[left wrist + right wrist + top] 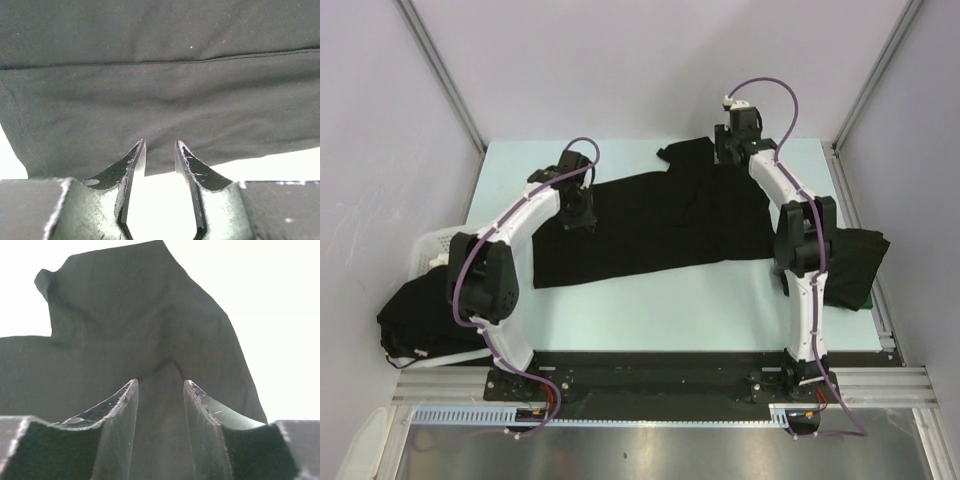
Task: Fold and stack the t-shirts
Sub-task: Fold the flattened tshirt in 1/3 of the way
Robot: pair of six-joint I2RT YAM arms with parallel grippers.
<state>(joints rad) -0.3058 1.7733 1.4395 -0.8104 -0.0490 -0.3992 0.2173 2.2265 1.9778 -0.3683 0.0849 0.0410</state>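
Observation:
One black t-shirt [650, 225] lies flat as a long band across the middle of the table, with a sleeve poking out at the back [685, 155]. My left gripper [578, 215] sits at the band's left end. In the left wrist view it [160, 145] is open, its tips over the hem of the cloth [160, 85] and bare table between the fingers. My right gripper [732, 150] is at the back right corner. In the right wrist view it [160, 382] is open, with a raised ridge of cloth [140, 315] lying between the fingers.
A white slotted basket [432, 245] hangs off the table's left edge with bunched black cloth [415, 315] spilling from it. More black cloth [855, 262] lies at the right edge behind the right arm. Bare table [650, 310] runs along the front.

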